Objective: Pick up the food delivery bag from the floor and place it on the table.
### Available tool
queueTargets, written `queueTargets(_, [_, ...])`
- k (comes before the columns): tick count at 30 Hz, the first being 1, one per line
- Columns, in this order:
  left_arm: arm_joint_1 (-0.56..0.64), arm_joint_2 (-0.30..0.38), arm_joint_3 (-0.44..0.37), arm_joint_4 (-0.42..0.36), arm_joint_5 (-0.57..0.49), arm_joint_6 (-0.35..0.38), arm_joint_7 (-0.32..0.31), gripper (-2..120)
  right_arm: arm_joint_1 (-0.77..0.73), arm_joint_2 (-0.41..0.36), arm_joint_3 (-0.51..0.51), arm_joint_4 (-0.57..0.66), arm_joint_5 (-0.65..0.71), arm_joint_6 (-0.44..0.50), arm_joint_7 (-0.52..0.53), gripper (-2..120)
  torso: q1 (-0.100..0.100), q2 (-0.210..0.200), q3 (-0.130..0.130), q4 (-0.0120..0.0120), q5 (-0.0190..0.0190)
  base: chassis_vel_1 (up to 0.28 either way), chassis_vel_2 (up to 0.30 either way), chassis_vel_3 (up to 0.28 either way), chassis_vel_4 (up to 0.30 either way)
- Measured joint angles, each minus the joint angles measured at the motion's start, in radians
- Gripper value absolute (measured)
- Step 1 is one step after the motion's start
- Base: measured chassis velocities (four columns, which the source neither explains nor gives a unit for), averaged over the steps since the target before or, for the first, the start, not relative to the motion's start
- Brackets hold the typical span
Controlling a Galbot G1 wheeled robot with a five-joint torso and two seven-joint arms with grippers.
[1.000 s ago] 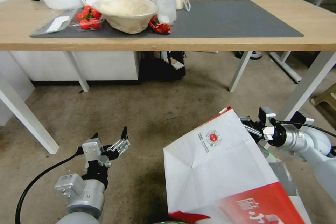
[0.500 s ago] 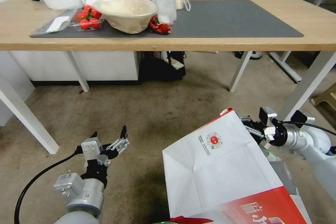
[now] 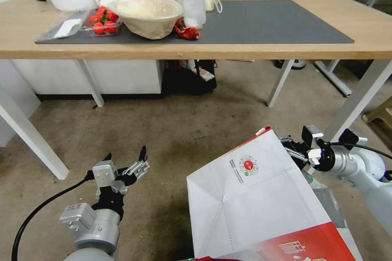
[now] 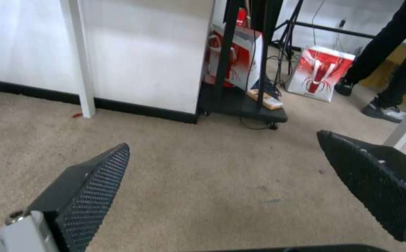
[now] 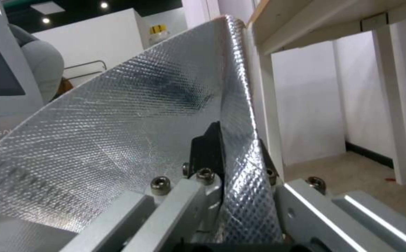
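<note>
My right gripper (image 3: 295, 150) pinches foil-lined rim of boxy red-and-white paper delivery bag (image 3: 253, 200); lift level toward light-wood table's (image 3: 286, 51) near edge. Left gripper (image 3: 125, 162) spread, empty.

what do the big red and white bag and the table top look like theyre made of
Red-and-white boxy delivery bag: matte, stiff paper by its sharp creases; its lining looks like embossed silver foil. The right gripper pinches its rim. Rectangular table top: pale wood or laminate, faintly grained, matte.

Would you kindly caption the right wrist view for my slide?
Right gripper fingers clamp the food delivery bag by its foil-lined wall.
</note>
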Motion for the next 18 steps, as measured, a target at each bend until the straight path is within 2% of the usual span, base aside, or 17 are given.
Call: queueTargets(18, [0.003, 0.004, 0.001, -0.001, -0.001, 0.0, -0.003, 100, 0.0, -0.007, 0.005, 0.019, 0.012, -0.002, 0.019, 0, 0.005, 0.073, 0.069, -0.0001, 0.0, 0.0, 0.0, 0.0, 0.0])
